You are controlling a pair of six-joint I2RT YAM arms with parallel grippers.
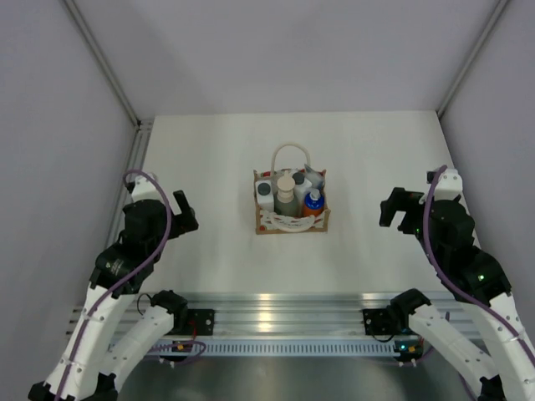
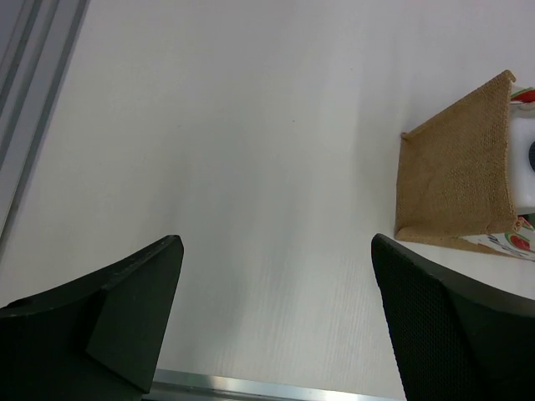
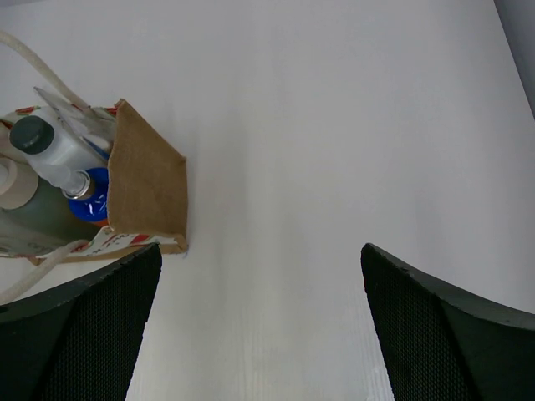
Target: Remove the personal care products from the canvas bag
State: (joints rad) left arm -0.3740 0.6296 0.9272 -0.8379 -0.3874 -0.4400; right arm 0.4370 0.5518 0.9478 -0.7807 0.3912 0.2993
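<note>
The tan canvas bag [image 1: 261,219] stands upright in the middle of the table with its cream handles looped above it. It holds a grey-green bottle with a beige cap [image 1: 287,195], an orange bottle with a blue top [image 1: 313,201] and two white bottles with dark caps [image 1: 265,189]. My left gripper [image 1: 184,207] is open and empty, well left of the bag. My right gripper [image 1: 396,209] is open and empty, well right of it. The bag's side shows in the left wrist view [image 2: 456,175] and the right wrist view [image 3: 146,184], where a white bottle [image 3: 52,150] also shows.
The white table [image 1: 209,159] is enclosed by grey walls on three sides. A metal rail [image 1: 284,313] runs along the near edge by the arm bases.
</note>
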